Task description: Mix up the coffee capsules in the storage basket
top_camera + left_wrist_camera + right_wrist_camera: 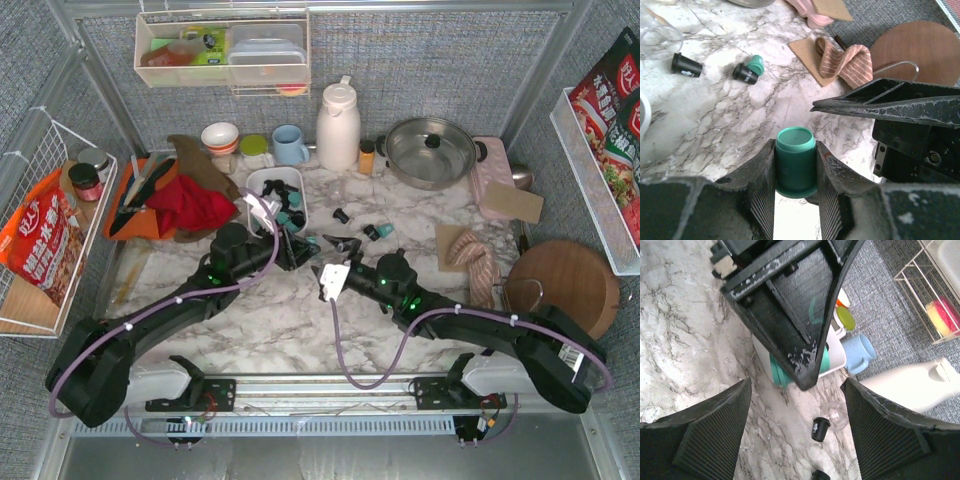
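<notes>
The left end effector pinches a teal capsule. The right end effector is spread wide

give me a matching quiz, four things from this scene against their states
1 left gripper
2 right gripper
3 storage basket
4 black capsule

a lying loose on the marble
b shut on a teal capsule
c open, empty
d has capsules inside

Pairs: 1-b, 2-c, 3-d, 4-a
</notes>
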`<move>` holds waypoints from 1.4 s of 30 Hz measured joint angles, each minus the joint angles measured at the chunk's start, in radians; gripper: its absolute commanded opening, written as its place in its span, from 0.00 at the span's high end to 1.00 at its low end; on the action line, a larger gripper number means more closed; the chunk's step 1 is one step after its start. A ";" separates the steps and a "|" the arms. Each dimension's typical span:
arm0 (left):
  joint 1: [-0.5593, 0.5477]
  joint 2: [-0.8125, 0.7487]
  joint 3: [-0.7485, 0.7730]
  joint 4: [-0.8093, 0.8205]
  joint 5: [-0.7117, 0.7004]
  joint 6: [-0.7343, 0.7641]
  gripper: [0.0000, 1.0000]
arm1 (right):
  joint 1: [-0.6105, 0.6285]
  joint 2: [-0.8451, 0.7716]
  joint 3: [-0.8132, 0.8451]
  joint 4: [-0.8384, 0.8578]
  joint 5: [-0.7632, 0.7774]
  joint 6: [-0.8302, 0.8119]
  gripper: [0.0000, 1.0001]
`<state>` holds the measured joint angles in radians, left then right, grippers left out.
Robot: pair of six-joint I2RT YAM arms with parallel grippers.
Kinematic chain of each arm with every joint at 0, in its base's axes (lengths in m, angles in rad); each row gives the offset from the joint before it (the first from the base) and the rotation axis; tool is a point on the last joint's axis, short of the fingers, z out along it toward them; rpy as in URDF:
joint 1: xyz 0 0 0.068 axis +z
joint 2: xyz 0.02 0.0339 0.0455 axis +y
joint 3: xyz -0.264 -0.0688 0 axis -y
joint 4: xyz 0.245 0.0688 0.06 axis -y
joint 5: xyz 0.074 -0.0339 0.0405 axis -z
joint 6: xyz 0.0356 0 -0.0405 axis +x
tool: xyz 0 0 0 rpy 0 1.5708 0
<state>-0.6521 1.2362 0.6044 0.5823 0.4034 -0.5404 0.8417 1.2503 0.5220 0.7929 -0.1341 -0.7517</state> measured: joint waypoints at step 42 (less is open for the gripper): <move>0.291 0.862 0.837 -0.367 -0.460 0.192 0.22 | -0.420 0.075 0.145 -0.559 0.353 0.921 0.04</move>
<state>-0.3607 2.0979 1.4418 0.2157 -0.0570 -0.3489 0.4217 1.3251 0.6670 0.2340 0.2188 0.1692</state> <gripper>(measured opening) 0.715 0.989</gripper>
